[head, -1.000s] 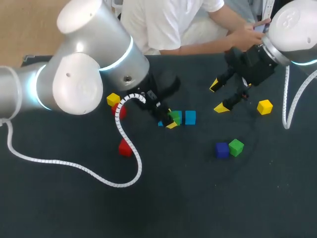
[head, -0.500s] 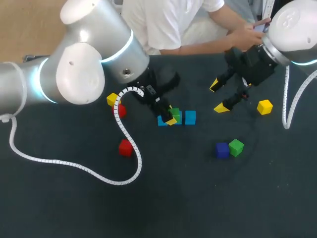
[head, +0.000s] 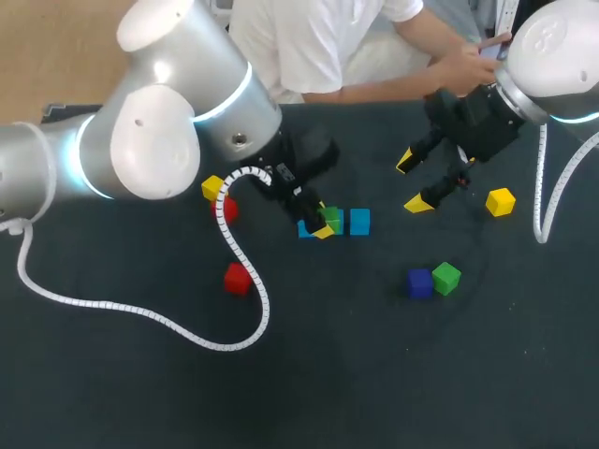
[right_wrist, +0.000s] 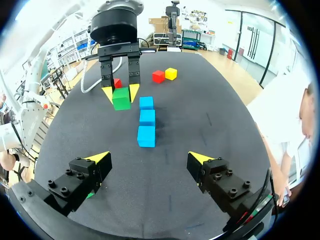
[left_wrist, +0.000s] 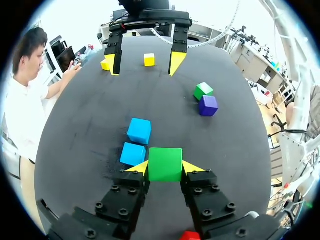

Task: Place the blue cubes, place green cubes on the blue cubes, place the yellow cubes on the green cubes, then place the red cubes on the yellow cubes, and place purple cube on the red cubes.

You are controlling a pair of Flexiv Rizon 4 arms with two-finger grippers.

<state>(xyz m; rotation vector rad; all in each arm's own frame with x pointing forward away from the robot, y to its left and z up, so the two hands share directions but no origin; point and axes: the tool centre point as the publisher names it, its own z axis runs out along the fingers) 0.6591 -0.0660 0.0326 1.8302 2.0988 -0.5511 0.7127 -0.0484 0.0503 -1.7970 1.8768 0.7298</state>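
Two arms share the dark desk. The left arm comes in over the middle, and the right arm hangs at the far right edge.

The right end effector is spread wide and holds nothing. The left end effector is clamped on a green cube, one yellow tip against each side face.

Three blue cubes lie in a straight row whose long axis runs across the desk, from the left arm's side toward the right arm's. The held green cube sits at the end of that row nearest the left arm. In the left wrist view it hangs just beside the closer of the two blue cubes that show, offset to one side and not squarely over any of them. The third blue cube is probably hidden beneath the fingers in that view. How high the green cube is carried I cannot judge.

I take the next move to be a small sideways shift onto the row, then a descent. The left arm is much the nearer for it.

A purple cube and a second green cube sit touching, nearer the front. Two yellow cubes and two red cubes lie scattered, unstacked.
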